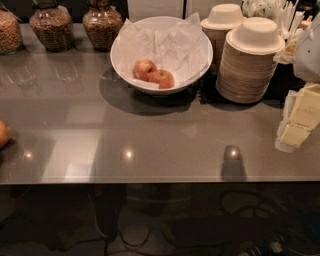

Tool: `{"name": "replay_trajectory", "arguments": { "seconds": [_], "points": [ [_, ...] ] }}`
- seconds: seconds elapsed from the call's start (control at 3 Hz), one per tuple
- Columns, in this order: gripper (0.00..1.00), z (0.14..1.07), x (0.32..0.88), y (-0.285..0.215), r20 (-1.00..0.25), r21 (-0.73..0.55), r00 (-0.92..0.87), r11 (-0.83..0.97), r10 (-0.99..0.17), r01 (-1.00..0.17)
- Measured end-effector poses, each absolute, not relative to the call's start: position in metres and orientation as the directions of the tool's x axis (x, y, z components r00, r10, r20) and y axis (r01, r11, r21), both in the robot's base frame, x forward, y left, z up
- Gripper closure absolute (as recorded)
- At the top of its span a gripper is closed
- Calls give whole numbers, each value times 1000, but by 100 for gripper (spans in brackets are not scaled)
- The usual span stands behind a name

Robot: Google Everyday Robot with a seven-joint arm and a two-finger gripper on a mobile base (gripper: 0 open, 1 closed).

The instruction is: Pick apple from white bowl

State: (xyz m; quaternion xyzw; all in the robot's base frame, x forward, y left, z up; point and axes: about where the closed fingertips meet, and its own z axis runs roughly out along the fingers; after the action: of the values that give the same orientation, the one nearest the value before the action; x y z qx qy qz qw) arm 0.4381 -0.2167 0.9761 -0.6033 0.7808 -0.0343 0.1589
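Observation:
The white bowl [196, 75] stands at the back middle of the grey counter and is lined with crinkled white paper. Two apples lie touching in its front part. The apple [163, 79] is the deeper orange-red one on the right; the paler pinkish one [144, 68] is to its left. My gripper [299, 120], cream and white, is at the right edge of the view above the counter, well to the right of the bowl and in front of the bowl stacks. It holds nothing that I can see.
Two stacks of small beige disposable bowls [250, 62] stand right of the white bowl, with white cutlery [275, 12] behind them. Glass jars [101, 22] line the back left. An orange round thing [2, 134] shows at the left edge. The counter's front edge [150, 179] is near.

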Motion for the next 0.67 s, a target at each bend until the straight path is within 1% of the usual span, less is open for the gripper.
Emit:
{"name": "replay_trajectory", "arguments": {
  "seconds": [0.33,0.67],
  "points": [
    [0,976,438,-217,-207,-246,-221,270,-953,-931],
    [0,980,451,-203,-268,-283,-189,265,-945,-922]
  ]
}}
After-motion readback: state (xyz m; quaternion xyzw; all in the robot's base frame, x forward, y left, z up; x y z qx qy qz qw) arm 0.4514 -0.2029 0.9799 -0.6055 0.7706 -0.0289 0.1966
